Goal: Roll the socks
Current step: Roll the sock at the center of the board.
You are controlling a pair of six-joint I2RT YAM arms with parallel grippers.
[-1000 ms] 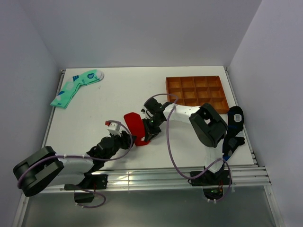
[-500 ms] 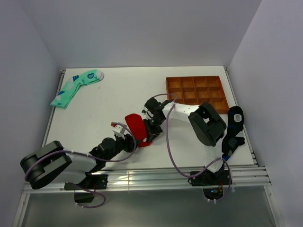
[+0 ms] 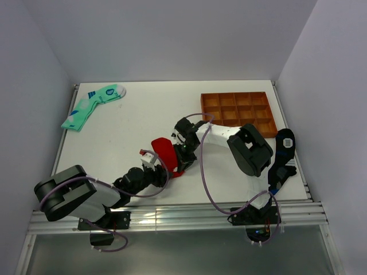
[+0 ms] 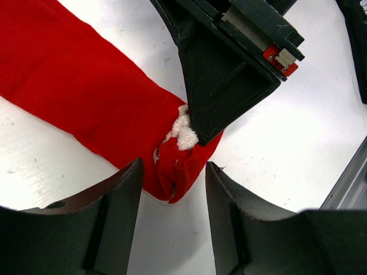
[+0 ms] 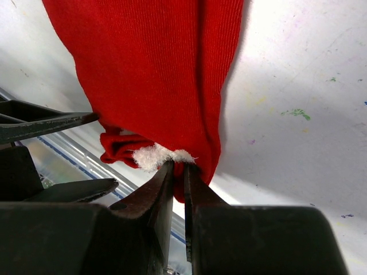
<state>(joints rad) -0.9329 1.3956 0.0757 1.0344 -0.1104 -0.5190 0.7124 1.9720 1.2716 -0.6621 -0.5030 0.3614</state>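
A white table (image 3: 143,120) fills the floor of a pale-walled enclosure. At its far right lies a brown tray (image 3: 238,110) divided into compartments. A mint-green sock (image 3: 92,106) lies flat at the far left corner, and a black sock (image 3: 282,153) lies along the right edge, well apart from each other. The red socks (image 3: 165,153) lie near the table's middle, between the two arms, with one end bunched up and a tuft of white fluff (image 5: 153,156) showing there. The right gripper (image 5: 178,166) is clenched on that bunched end, its jaws nipping red fabric right at the fluff. The left gripper (image 4: 174,172) stands released, its fingers (image 4: 123,195) flanking the same sock end without pressing it.
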